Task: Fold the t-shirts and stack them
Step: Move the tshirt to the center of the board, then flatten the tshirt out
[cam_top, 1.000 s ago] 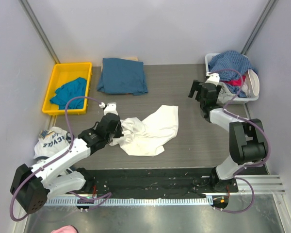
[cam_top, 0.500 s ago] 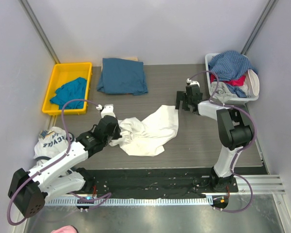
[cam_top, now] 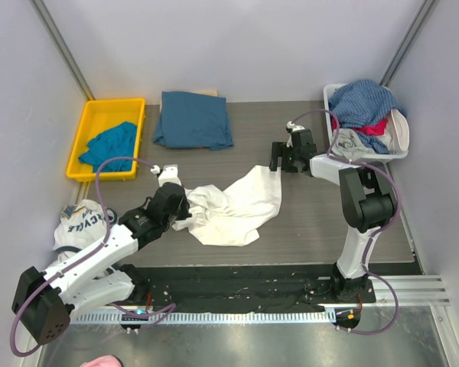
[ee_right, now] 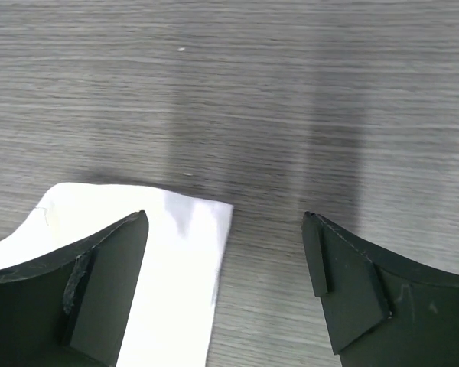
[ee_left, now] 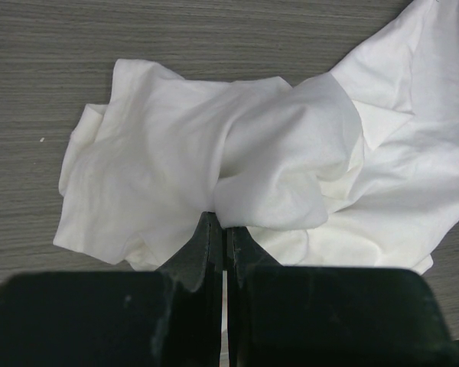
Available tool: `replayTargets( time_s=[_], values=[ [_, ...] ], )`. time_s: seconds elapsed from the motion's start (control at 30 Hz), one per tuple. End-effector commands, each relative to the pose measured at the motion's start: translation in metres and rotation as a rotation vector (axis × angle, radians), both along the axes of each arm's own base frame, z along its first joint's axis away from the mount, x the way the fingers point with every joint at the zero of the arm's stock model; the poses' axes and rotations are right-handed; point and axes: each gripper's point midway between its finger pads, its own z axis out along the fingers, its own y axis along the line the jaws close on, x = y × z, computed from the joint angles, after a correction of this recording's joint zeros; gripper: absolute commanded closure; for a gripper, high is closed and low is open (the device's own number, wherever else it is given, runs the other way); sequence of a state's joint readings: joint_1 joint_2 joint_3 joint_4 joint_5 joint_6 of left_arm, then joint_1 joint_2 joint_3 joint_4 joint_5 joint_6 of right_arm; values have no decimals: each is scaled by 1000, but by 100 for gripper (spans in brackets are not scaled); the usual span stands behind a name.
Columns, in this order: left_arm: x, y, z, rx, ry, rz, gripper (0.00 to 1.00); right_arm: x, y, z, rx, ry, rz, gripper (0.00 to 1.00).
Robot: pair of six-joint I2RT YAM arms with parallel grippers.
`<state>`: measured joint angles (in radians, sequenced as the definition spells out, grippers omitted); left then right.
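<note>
On the grey surface [cam_top: 314, 222], your left pincer [ee_left: 222, 229] pinches the white tee [cam_top: 233, 206]; your open right pincer [ee_right: 229, 275] straddles only its corner and could slip off.

One camera sits high up behind both arms and looks down on the whole bench [cam_top: 314, 222]. Each wrist camera looks close past its own fingers at the bench. All three see the white t-shirt [cam_top: 237, 202] [ee_left: 275, 153] [ee_right: 172, 283].

white t-shirt [ee_right: 138, 260] cropped in right wrist view, chest marks hidden
</note>
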<state>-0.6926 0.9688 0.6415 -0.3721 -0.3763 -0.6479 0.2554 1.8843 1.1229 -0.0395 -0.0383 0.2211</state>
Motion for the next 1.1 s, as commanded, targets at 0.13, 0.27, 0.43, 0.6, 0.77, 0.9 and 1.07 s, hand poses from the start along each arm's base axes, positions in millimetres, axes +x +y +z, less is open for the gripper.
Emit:
replayTargets(
  time_s=[0.13, 0.27, 0.43, 0.6, 0.77, 0.9, 1.07],
  values=[
    [2, 5, 7, -13, -36, 31, 100, -12, 33, -10, 43, 89, 141, 16],
    [1, 6, 7, -15, -35, 32, 100, -22, 39, -17, 30, 124, 173, 20],
    [-2, 9, 6, -17, -34, 36, 100, -34, 38, -25, 2, 160, 174, 32],
    [-4, 10, 5, -22, -34, 39, 100, -40, 25, -30, -47, 169, 139, 50],
    [-5, 11, 3, -20, -29, 39, 100, -42, 24, -34, -54, 181, 132, 80],
    [-4, 13, 6, -6, -34, 45, 100, -39, 19, -25, -65, 156, 100, 99],
    [3, 23, 44, 45, -101, 60, 100, -30, -1, 18, -117, 39, 3, 99]
  ],
)
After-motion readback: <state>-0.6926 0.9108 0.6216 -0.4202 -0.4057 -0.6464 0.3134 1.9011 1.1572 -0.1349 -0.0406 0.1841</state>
